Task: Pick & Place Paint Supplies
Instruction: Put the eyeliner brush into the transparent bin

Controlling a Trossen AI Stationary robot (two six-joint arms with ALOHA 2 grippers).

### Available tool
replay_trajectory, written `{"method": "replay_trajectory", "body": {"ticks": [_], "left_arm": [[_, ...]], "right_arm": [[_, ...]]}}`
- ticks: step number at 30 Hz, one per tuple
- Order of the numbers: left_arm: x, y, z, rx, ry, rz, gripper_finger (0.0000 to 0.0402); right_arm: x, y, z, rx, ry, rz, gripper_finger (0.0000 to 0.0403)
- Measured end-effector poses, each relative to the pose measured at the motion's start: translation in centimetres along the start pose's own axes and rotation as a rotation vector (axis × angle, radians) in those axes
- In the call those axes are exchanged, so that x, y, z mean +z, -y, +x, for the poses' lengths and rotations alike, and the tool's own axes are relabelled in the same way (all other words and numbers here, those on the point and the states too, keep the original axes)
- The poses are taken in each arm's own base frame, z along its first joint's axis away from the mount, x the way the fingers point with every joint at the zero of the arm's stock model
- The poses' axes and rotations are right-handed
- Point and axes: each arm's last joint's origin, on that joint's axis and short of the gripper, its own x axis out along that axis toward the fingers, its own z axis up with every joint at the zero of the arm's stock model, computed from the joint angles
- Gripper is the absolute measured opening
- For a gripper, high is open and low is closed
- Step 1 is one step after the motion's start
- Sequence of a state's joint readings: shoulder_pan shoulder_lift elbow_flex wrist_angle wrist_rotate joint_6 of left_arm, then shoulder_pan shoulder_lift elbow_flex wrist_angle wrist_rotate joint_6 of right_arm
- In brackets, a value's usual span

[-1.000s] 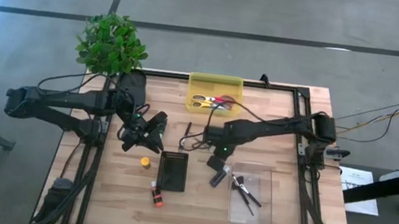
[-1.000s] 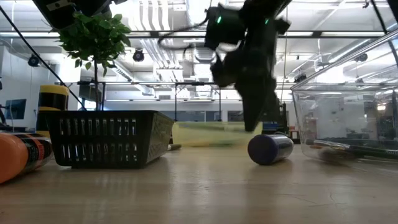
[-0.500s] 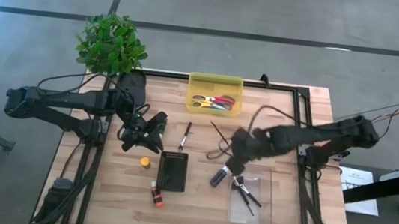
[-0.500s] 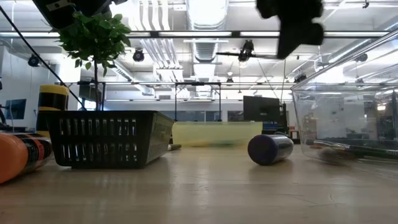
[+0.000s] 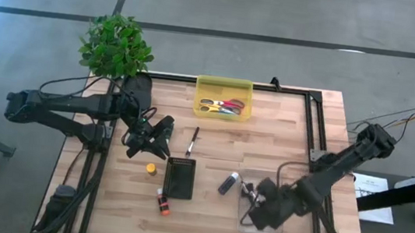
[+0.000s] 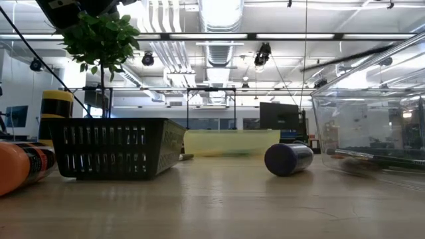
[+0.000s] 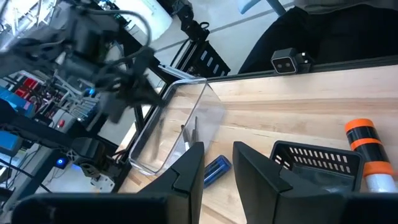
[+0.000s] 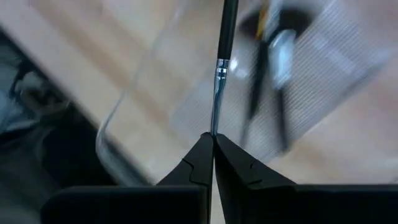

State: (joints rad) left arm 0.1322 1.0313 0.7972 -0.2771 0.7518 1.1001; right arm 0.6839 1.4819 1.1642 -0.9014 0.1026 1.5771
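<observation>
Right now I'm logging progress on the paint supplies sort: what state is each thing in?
Right gripper: jaws shut on a thin paintbrush, over the clear bin.
Left gripper: jaws open, empty, hovering left of the black basket.
Clear bin: holds brushes.
Purple tube: lying loose on the table.
Red tube: lying on the table.
Loose paintbrush: flat on the table.
Yellow tray: holds scissors.

Right gripper (image 8: 213,144) pinches a thin paintbrush (image 8: 222,59) (bristle end) above the clear bin (image 8: 134,106).
</observation>
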Motion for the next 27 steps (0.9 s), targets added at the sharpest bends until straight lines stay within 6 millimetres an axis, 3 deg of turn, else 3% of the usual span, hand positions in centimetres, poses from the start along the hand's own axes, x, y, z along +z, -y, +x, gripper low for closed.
{"method": "replay_trajectory", "body": {"ticks": [4,10,19,27], "left_arm": [[0.0,0.0,0.0,0.002,0.002,-0.008,0.0093],[0.1,0.0,0.0,-0.003,0.007,-0.060,0.0093],[-0.3,0.7,0.3,-0.029,-0.006,-0.103,0.0093],[-0.3,0.6,0.3,-0.026,-0.005,-0.104,0.0093]], "right_arm": [[-1.7,-0.6,2.2,0.012,-0.098,0.039,0.0008],[-2.6,0.1,4.2,-0.114,-0.145,0.056,0.0008],[-2.0,0.7,3.5,-0.132,0.011,0.032,0.0008],[-2.0,1.3,3.6,-0.175,0.016,0.009,0.0027]]}}
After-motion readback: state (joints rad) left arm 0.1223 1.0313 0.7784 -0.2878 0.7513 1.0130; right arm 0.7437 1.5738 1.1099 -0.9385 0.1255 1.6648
